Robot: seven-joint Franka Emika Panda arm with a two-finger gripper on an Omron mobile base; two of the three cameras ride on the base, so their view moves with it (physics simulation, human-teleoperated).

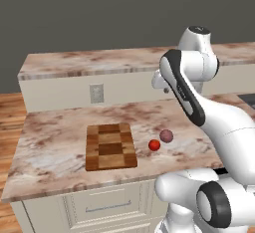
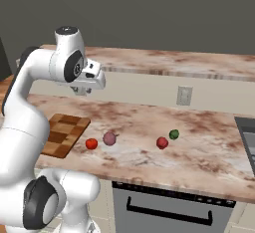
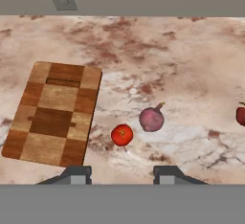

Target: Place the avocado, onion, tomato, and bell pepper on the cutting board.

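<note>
Marble counter (image 3: 191, 65) bears cutting board (image 3: 53, 114), tomato (image 3: 122, 135) beside onion (image 3: 151, 118); gripper (image 3: 123, 174) hovers above, spread wide, empty.

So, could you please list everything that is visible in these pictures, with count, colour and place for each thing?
Rectangular wooden cutting board: one, light and dark brown blocks, on the counter, nothing on it.
Glossy round tomato: one, bright red, on the counter beside the board.
Round onion: one, dull purple-pink, close to the tomato.
Lumpy bell pepper: one, red, further along the counter.
Small oval avocado: one, dark green, next to the bell pepper.
Marbled counter: one, beige-brown.
Wall outlets: two, grey, on the low wall behind the counter.
Gripper: one, dark fingertips, open, above the counter, holding nothing.
</note>
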